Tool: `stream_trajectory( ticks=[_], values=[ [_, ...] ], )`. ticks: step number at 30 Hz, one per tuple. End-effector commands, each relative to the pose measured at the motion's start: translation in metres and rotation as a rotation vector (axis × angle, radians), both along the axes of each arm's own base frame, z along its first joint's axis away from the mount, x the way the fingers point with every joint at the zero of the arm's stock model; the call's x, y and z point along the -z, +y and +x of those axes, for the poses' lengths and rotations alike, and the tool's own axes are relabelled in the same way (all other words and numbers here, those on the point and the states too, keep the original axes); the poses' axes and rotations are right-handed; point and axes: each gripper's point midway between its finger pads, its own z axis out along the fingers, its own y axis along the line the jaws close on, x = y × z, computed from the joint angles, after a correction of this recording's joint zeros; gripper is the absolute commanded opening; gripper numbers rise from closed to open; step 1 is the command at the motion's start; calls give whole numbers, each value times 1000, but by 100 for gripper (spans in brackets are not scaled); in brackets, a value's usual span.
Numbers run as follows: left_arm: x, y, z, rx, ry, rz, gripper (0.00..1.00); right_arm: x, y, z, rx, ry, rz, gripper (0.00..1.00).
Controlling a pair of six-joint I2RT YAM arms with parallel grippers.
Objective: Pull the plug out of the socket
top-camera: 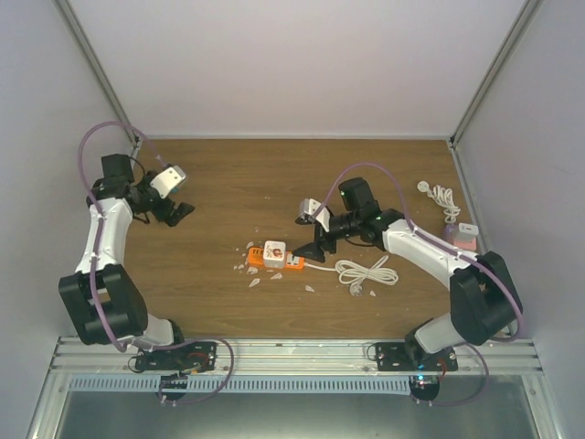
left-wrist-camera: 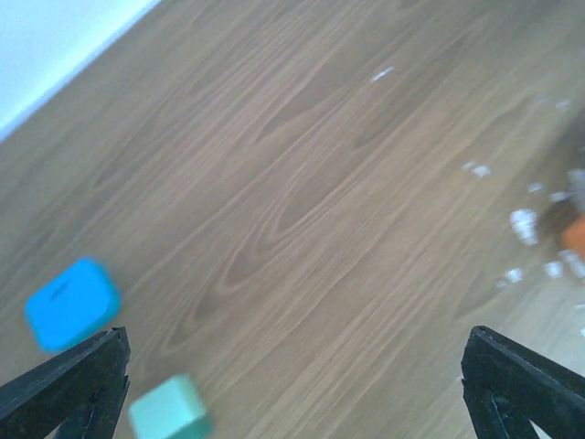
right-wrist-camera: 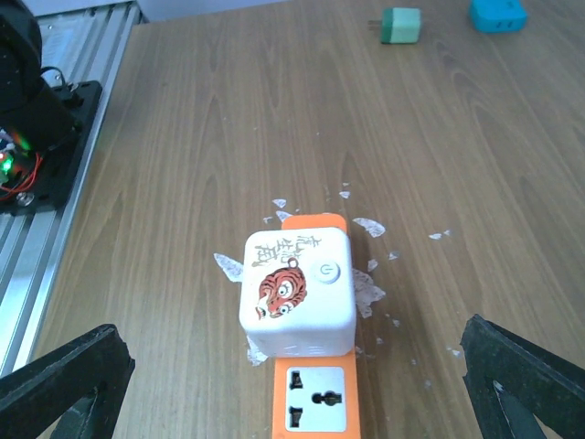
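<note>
The right claw hangs wide open. Its matte black fingers sit at both lower corners of its wrist view and clamp nothing. Directly below and between them is the plug, a glossy white cube with rounded corners, a printed tiger face and a round button. It sits on the orange plastic socket strip, and one bare outlet shows on the side of the plug nearest the claw. Torn white scraps lie on the wood-grain counter around the strip. A coiled white cable lies just beside the strip, under the right arm. Far ahead of this claw are a small green charger with metal prongs and a blue block.

The left claw is well apart from the plug. It is also spread wide and empty above bare counter, with the green and blue pieces near one of its fingers.
</note>
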Motion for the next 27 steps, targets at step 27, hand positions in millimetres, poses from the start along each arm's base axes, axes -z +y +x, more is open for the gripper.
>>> stream_trajectory(
  ticks=[27],
  values=[
    [97, -199, -61, 442, 221, -77, 94, 75, 44, -10, -64, -66, -228, 100]
  ],
)
